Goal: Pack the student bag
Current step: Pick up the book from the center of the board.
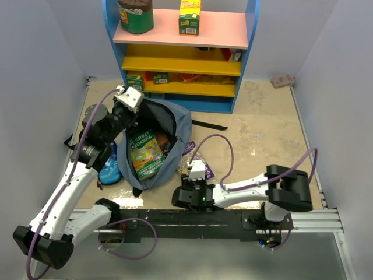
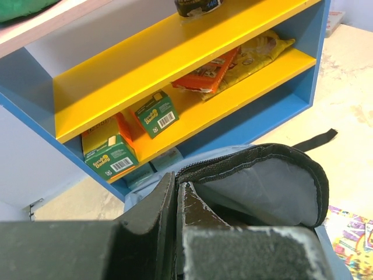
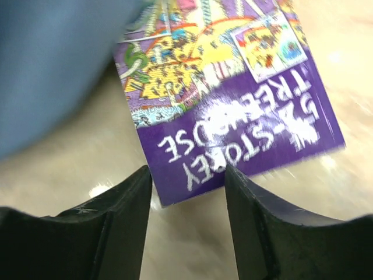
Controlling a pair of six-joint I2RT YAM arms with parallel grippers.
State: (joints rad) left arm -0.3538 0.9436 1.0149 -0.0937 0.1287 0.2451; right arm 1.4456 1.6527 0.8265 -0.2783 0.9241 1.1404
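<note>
Right hand (image 3: 187, 175) hangs with jaws apart over a corner of the flat purple paperback book (image 3: 245, 111) on the counter (image 1: 262, 128). It might just shove it, being so thin. Further back, the soft grey-blue fabric student bag (image 1: 175, 119) lies open, with the left hand (image 1: 128, 98) pinched shut on its rim.

Lab test booth; white walls (image 1: 41, 70), shelf (image 1: 169, 61)

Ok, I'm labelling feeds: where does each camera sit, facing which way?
Top external: above and behind, looking down on table, backpack, shelf; left arm, right arm show.
Left wrist: on left arm, facing shelf over backpack's rim; left tool grips the rim.
Right wrist: on right arm, facing down at purple book; right tool open.
Shared: top and left wrist show backpack, shelf.
</note>
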